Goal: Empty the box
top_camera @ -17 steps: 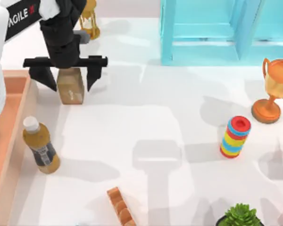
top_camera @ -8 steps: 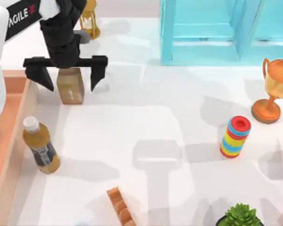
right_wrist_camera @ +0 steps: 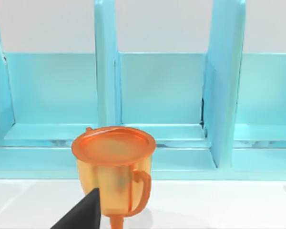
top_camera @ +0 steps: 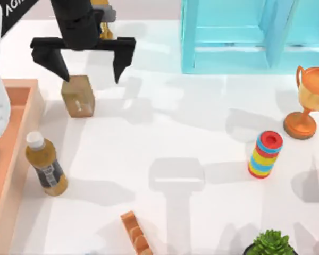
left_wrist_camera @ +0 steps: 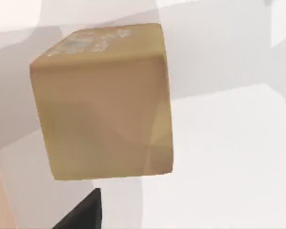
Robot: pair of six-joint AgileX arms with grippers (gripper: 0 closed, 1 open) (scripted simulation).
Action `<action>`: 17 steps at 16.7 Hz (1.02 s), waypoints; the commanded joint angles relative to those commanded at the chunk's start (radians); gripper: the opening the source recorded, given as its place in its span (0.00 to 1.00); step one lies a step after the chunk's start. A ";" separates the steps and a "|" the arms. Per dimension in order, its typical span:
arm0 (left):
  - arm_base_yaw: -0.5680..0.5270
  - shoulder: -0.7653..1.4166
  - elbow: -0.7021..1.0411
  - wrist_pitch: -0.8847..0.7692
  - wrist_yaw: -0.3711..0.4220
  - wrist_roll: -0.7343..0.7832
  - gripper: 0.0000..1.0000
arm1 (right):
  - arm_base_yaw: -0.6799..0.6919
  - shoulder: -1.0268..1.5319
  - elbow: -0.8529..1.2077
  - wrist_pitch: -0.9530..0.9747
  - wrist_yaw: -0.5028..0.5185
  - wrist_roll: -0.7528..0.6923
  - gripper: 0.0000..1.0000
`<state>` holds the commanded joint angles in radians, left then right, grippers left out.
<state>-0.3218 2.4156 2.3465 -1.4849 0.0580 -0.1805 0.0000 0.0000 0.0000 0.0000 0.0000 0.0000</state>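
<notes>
The box [top_camera: 13, 143] of orange-brown wood lies at the table's left edge, partly under my left arm. A brown bottle [top_camera: 45, 164] with a white cap stands on the table just right of the box wall. A small tan block [top_camera: 78, 96] rests on the table beyond the bottle. My left gripper [top_camera: 90, 74] hangs open above the block's far side, fingers spread wide, holding nothing. The left wrist view looks down on the tan block [left_wrist_camera: 102, 102]. My right arm is parked at the right, facing the trophy [right_wrist_camera: 115, 167].
A light-blue cabinet [top_camera: 255, 37] stands at the back. An orange trophy [top_camera: 308, 101] and a striped ring stack [top_camera: 266, 154] are at the right. A green plant [top_camera: 271, 244] and a brown segmented piece [top_camera: 135, 234] sit at the front. An hourglass [top_camera: 103, 21] stands behind my left gripper.
My left gripper has risen and drawn back from around the tan block, its fingers spreading wider. The block stays on the table. Nothing else has moved.
</notes>
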 joint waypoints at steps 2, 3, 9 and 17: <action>0.016 0.015 0.069 -0.066 -0.009 -0.005 1.00 | 0.000 0.000 0.000 0.000 0.000 0.000 1.00; 0.024 0.032 0.101 -0.089 -0.017 -0.011 1.00 | 0.000 0.000 0.000 0.000 0.000 0.000 1.00; 0.063 0.110 0.191 -0.096 -0.052 -0.044 1.00 | 0.000 0.000 0.000 0.000 0.000 0.000 1.00; 0.167 -0.035 0.018 -0.046 -0.050 0.042 1.00 | 0.000 0.000 0.000 0.000 0.000 0.000 1.00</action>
<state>-0.1546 2.3809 2.3649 -1.5313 0.0078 -0.1385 0.0000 0.0000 0.0000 0.0000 0.0000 0.0000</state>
